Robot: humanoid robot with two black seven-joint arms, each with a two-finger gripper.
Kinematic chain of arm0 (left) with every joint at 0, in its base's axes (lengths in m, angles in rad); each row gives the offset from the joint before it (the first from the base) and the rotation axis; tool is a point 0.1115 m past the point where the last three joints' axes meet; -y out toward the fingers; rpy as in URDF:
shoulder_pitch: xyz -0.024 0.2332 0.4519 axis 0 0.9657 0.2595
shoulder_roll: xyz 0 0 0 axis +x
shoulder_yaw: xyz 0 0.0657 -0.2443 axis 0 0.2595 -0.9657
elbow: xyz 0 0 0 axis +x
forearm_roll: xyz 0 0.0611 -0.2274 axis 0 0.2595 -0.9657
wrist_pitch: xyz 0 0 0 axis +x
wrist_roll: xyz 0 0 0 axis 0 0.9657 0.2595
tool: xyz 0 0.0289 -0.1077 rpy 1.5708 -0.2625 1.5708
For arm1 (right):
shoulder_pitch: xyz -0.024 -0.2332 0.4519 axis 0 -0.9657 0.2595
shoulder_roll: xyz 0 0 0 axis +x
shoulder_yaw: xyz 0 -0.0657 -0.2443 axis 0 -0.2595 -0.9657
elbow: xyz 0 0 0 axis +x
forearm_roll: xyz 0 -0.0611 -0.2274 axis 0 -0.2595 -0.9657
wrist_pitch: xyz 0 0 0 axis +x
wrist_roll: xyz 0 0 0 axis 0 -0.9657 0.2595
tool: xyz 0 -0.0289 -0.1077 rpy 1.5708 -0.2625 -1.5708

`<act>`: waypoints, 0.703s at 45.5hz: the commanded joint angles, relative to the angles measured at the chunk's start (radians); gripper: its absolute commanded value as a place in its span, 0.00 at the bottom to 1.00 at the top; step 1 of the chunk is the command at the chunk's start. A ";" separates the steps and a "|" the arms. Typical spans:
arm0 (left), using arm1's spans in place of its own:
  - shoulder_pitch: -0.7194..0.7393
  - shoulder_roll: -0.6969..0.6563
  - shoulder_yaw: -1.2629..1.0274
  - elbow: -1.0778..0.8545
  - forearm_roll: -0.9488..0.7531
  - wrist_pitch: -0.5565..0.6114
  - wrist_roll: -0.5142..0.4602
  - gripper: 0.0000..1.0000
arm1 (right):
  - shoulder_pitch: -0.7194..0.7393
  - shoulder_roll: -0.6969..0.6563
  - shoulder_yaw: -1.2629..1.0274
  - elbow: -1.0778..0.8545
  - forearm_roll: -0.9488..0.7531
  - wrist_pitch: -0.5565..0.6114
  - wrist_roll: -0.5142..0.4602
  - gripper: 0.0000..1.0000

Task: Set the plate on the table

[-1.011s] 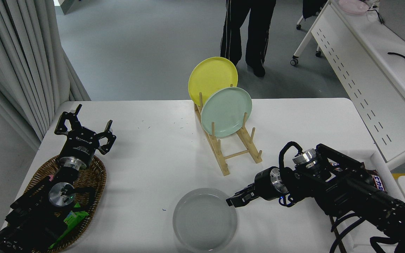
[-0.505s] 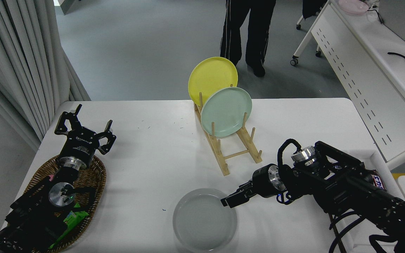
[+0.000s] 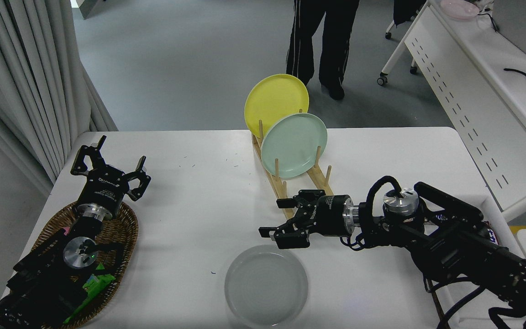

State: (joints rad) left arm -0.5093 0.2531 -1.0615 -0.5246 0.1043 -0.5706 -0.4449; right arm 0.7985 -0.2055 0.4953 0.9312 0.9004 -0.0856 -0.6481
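The light grey plate [image 3: 266, 285] lies flat on the white table [image 3: 199, 201] near its front edge. My right gripper [image 3: 283, 219] is open and empty. It hovers just beyond the plate's far rim, pointing left, and stands apart from the plate. My left gripper [image 3: 107, 171] is open and parked at the left, just beyond a wicker basket.
A wooden rack [image 3: 306, 198] holds a yellow plate [image 3: 276, 103] and a mint green plate [image 3: 294, 145] upright, just behind the right gripper. A wicker basket [image 3: 121, 228] sits at the left. A person's legs [image 3: 320, 41] stand beyond the table. A long white desk [image 3: 473, 91] is at the right.
My right gripper has come off the plate's right rim, swung left and back toward the rack, and turned. Its fingers now stand open. The plate stays flat in place.
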 commanded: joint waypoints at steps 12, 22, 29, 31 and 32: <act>0.000 0.000 0.000 0.000 0.000 0.000 0.000 1.00 | -0.010 -0.018 0.097 0.011 -0.207 0.237 0.199 1.00; 0.000 0.000 0.000 0.000 0.000 0.000 0.000 1.00 | -0.041 -0.018 0.196 0.009 -0.327 0.234 0.473 1.00; 0.000 0.000 0.000 0.000 0.000 0.000 0.000 1.00 | -0.061 -0.020 0.282 0.006 -0.458 0.233 0.657 1.00; 0.000 0.000 0.000 0.000 0.000 0.000 0.000 1.00 | -0.067 -0.020 0.314 0.006 -0.497 0.233 0.663 1.00; 0.000 0.000 0.000 0.000 0.000 0.000 0.000 1.00 | -0.071 -0.020 0.337 0.005 -0.518 0.233 0.668 1.00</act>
State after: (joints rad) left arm -0.5093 0.2531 -1.0615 -0.5246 0.1042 -0.5706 -0.4448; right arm 0.7581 -0.2238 0.6965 0.9394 0.5627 0.1386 -0.1740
